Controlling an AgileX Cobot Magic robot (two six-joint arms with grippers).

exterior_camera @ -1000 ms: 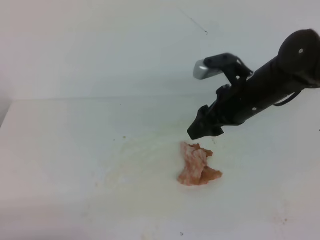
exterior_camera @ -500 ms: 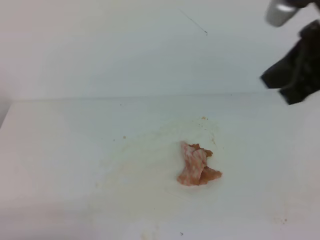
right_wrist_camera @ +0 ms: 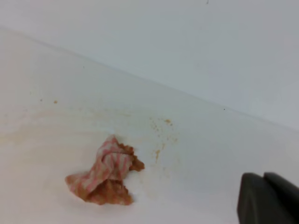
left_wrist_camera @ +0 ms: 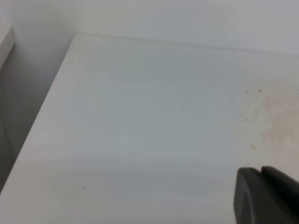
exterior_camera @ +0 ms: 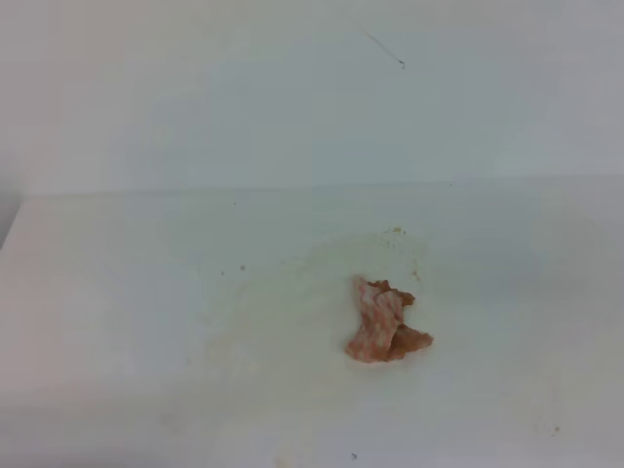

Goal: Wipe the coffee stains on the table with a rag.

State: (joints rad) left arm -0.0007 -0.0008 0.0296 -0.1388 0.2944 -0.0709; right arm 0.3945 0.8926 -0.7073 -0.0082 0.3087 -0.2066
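1. Closest, at the lower right corner of the right wrist view: black right pincer (right_wrist_camera: 264,179), jaws pressed together with only a seam between them, gripping nothing, well apart from the cloth.
2. Likewise at the lower right corner of the left wrist view: black left pincer (left_wrist_camera: 261,173), just two dark blocks side by side; cannot tell whether closed or parted. Hangs over bare surface, nothing seen in it.
3. Neither pincer seen from the high camera.
4. Along the near edge of the plain white matte counter (exterior_camera: 117,292): a few tiny dark specks (exterior_camera: 354,455).
5. Further in, right of the counter's middle and closer to the near edge than to the far one: small crumpled rag with pink-red and white stripes (exterior_camera: 387,322), lying loose on the surface, brown-soaked patches on its right and lower folds (right_wrist_camera: 110,191).
6. Around and beyond the rag: faint tan coffee stains (exterior_camera: 292,292), a pale smear fanning toward the left edge and the far edge, with small orange-brown specks just short of the far edge (right_wrist_camera: 159,135); same smear at the right side of the left wrist view (left_wrist_camera: 275,116).
7. Farthest: white wall (exterior_camera: 244,97) rising from the far edge, marked by a thin dark line (exterior_camera: 385,49).
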